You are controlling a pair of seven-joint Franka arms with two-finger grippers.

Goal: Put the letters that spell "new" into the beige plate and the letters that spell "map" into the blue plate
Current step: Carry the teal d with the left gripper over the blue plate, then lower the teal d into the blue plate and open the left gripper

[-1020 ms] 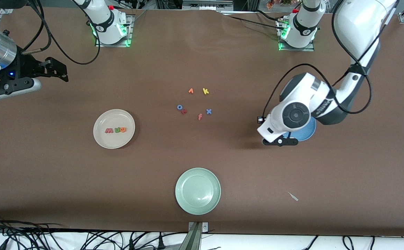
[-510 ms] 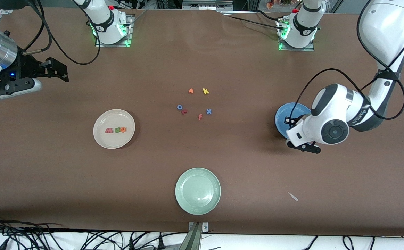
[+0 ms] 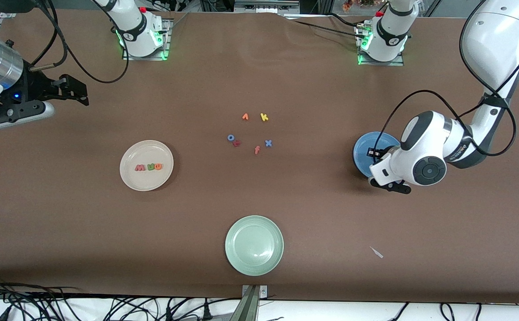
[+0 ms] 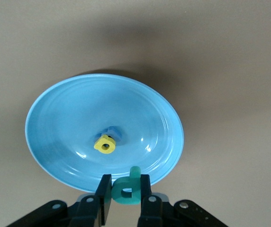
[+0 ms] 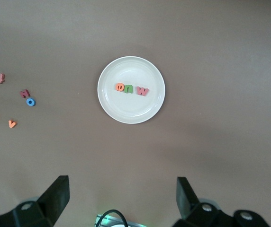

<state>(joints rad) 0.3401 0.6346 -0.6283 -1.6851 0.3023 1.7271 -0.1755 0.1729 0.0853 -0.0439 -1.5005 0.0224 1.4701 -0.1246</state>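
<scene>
While loose letters (image 3: pixel 250 133) lie mid-table, green plate (image 3: pixel 254 245) nearer camera.

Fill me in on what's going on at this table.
The left gripper is shut on the teal p, over the edge of the blue plate, where the yellow a lies with a blue letter partly hidden under it. The beige plate holds the salmon-red w, green n and orange e. The right gripper waits open, up at the right arm's end of the table. Six spare letters sit mid-table, nearer the arms' bases than an empty pale green plate.
</scene>
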